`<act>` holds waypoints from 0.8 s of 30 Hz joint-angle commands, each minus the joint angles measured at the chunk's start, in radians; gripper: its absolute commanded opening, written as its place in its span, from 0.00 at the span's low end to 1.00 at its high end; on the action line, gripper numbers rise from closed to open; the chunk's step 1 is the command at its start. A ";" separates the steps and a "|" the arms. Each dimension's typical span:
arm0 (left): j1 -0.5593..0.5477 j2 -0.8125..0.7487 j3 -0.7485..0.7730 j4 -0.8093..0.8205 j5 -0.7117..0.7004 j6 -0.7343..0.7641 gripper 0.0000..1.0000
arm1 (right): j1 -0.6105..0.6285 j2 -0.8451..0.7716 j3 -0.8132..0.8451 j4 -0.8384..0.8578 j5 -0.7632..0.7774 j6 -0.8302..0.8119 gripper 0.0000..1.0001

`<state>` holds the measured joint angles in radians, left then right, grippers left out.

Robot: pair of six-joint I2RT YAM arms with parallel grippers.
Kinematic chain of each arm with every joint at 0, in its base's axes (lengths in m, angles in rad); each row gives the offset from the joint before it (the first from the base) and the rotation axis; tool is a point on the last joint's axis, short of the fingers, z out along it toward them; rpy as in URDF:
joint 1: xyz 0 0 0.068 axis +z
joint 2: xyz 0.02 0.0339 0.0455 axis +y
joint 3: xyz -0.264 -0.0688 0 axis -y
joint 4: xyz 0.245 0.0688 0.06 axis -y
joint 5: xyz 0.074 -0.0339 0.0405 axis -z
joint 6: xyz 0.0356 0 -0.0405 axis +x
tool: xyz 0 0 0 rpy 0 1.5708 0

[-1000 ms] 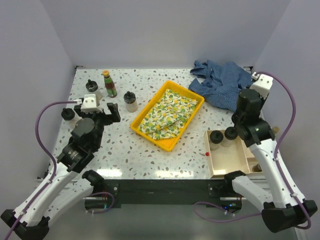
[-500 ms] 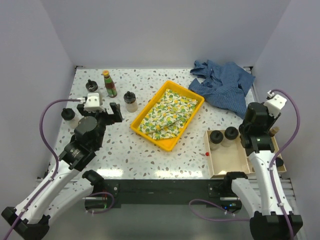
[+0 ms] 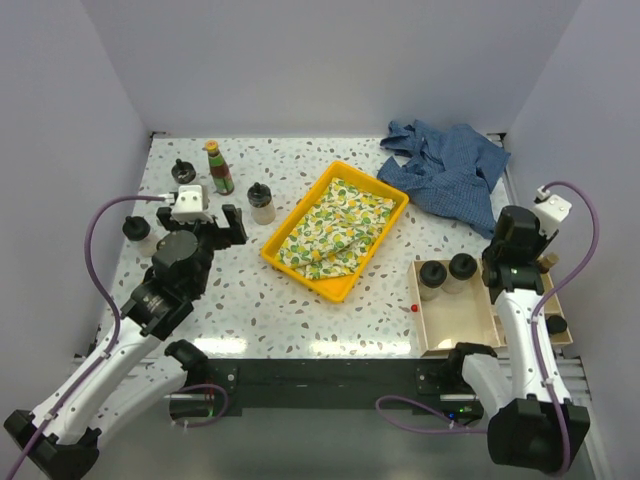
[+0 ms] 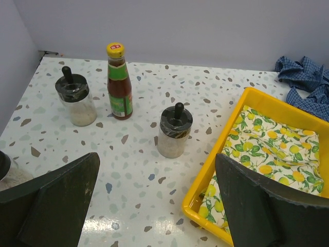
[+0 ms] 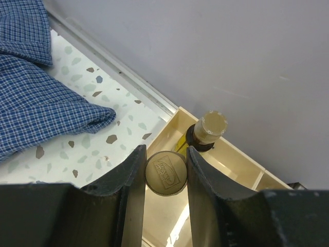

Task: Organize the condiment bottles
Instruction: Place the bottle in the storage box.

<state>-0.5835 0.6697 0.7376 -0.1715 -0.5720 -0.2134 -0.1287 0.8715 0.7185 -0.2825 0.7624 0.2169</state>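
Firmly pinching a round pale-capped bottle [image 5: 165, 175] in the right gripper [image 5: 165, 158] over a beige wooden box's [image 5: 234, 150] edge, with the left gripper [image 4: 156, 165] spread wide before a clear black-lidded jar [image 4: 175, 131].

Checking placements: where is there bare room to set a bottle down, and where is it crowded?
Bare: the terrazzo between the yellow tray and the near edge, left of the wooden box, and the box's near compartment. Crowded: around the green bottle far left, and the box's right slots, where the right gripper holds a capped bottle.
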 commanded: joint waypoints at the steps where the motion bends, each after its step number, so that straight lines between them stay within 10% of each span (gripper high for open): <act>1: -0.001 -0.001 -0.007 0.050 0.003 0.008 1.00 | -0.038 0.003 -0.016 0.175 -0.034 0.007 0.00; 15: -0.001 -0.004 -0.006 0.053 0.008 0.006 1.00 | -0.084 0.040 -0.088 0.278 -0.101 0.029 0.00; 24: -0.001 -0.004 -0.006 0.055 0.009 0.006 1.00 | -0.084 0.029 -0.137 0.322 -0.092 0.021 0.18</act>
<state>-0.5835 0.6712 0.7376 -0.1715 -0.5705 -0.2134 -0.2100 0.9279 0.5964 -0.0937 0.6586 0.2279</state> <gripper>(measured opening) 0.997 0.343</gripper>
